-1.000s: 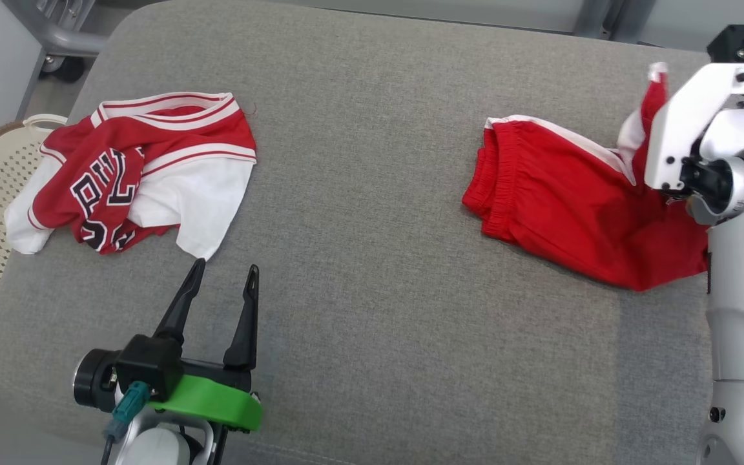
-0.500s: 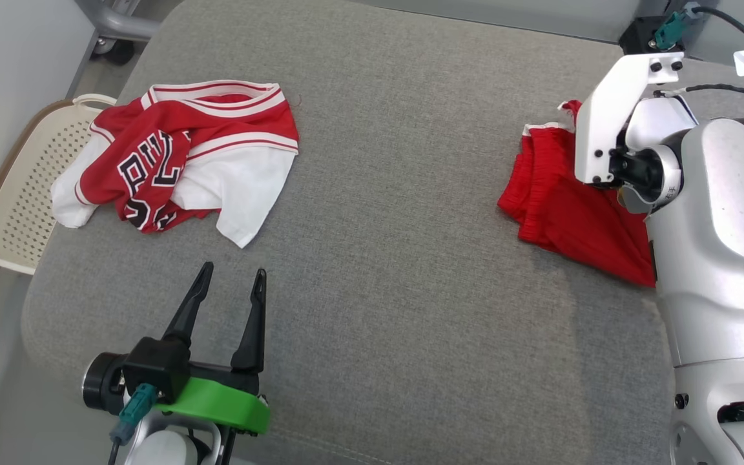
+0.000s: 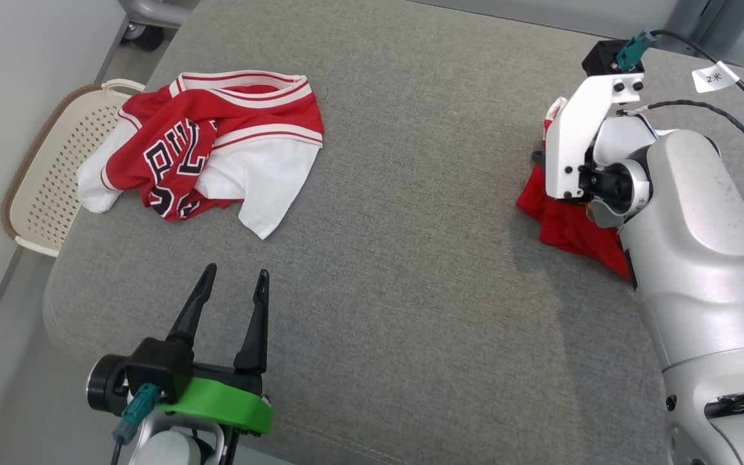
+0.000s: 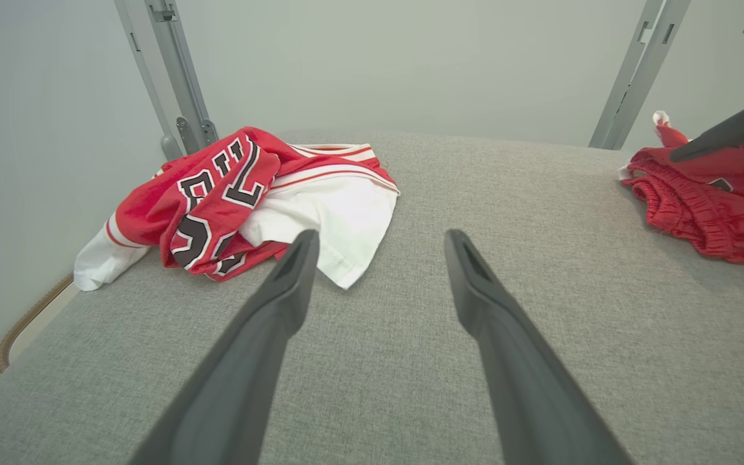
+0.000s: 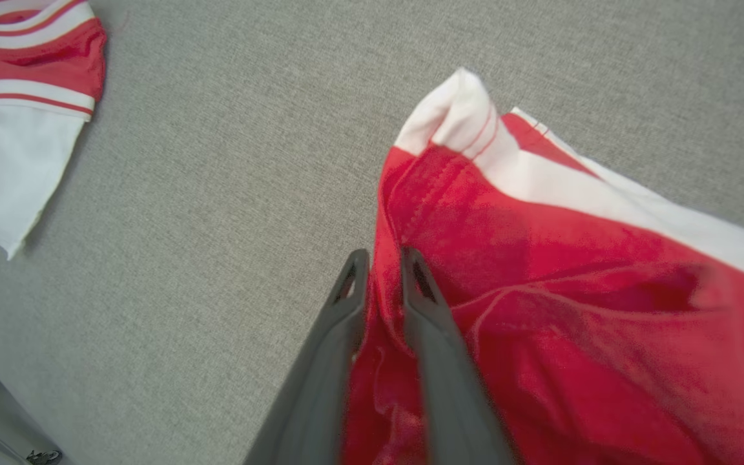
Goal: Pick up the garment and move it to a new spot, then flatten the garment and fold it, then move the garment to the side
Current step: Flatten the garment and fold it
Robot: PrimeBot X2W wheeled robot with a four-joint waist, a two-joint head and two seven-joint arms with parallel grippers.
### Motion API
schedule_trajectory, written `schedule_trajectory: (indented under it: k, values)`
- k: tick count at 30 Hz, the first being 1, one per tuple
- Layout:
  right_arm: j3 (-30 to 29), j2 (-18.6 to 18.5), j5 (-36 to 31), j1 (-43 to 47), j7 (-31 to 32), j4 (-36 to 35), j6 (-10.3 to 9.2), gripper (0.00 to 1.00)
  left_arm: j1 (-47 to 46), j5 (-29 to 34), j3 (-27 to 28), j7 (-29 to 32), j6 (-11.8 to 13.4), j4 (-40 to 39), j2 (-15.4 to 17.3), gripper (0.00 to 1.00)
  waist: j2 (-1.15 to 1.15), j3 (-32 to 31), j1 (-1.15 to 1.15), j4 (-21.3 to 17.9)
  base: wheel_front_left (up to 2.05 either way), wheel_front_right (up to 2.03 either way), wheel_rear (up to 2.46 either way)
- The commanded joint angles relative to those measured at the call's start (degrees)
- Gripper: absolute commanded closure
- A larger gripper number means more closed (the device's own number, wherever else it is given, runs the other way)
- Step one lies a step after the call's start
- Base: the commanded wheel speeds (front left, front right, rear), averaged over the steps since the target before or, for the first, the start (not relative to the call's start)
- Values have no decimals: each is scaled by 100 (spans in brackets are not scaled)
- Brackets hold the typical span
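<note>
Lying crumpled at the right edge of the gray cushion (image 3: 411,258), the shorts (image 5: 572,290) are bright red with a broad white stripe down one side. One white-tipped corner stands up in a small peak. The cloth is heaped in soft folds rather than spread flat. From the left wrist view the gathered, ribbed waistband faces the middle of the cushion.

From the head view, most of the shorts sit behind the pale right arm (image 3: 688,213) and its white wrist bracket. Only a red wedge and a bit of white show past it.

The right gripper (image 5: 385,255) points down into the shorts near the red edge below that white corner. Its two dark fingers stand close together with a slim gap, and red cloth sits in that gap. I cannot tell whether the fingers are actually pinching the cloth or merely standing around it.

The left gripper (image 3: 236,271) hovers low over the near left part of the cushion, its fingers spread wide with nothing between them. Its tips point toward a red and white jersey (image 3: 217,148), which has black letters outlined in white. The jersey lies rumpled at the far left of the cushion, well apart from the shorts. A cream basket (image 3: 42,181) with small holes stands on the floor just beside the cushion's left edge, next to the jersey.
</note>
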Motion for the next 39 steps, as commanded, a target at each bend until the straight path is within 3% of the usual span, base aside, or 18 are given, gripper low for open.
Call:
schedule_trajectory:
  k: [1,7,11,21,22,23,25,26,30,39]
  values:
    - [76,-10,203,-118,-100,-4,-4,0,45,-8,40,-2,-23,7,-23,0,0,-26,0,-27,0,0,0]
    - [184,-12,565,-194,-239,-201,-4,0,111,36,120,-2,-9,4,-6,0,0,-165,0,-167,0,0,0]
    - [41,-29,461,-171,-509,-500,-4,0,158,74,144,-2,-10,-26,28,0,0,-306,0,-313,0,0,0]
    - [-646,-650,-7,622,-1136,-1120,-4,0,297,96,149,-2,-19,-60,126,0,0,-561,0,-646,0,0,0]
    - [-704,-693,-43,713,-1181,-1158,-4,10,304,96,149,-2,-21,-66,137,0,0,-557,0,-673,0,0,0]
    - [-771,-745,-80,809,-1228,-1186,-4,52,306,96,149,-2,-19,-72,147,0,0,-548,0,-694,0,0,0]
    - [-869,-831,-155,986,-1317,-1229,-4,95,299,92,145,-2,-18,-87,162,0,0,-520,0,-734,0,0,0]
    - [-909,-851,-160,1068,-1356,-1249,-4,100,291,94,138,-2,-17,-97,166,0,0,-501,0,-749,0,0,0]
    - [-925,-935,-55,1374,-1530,-1283,-4,100,226,95,107,-2,-20,-121,176,0,0,-400,0,-786,0,0,0]
    - [-316,-1180,285,1612,-1990,-1035,-2,100,55,98,63,-1,-26,-133,186,0,0,-96,0,-714,0,0,0]
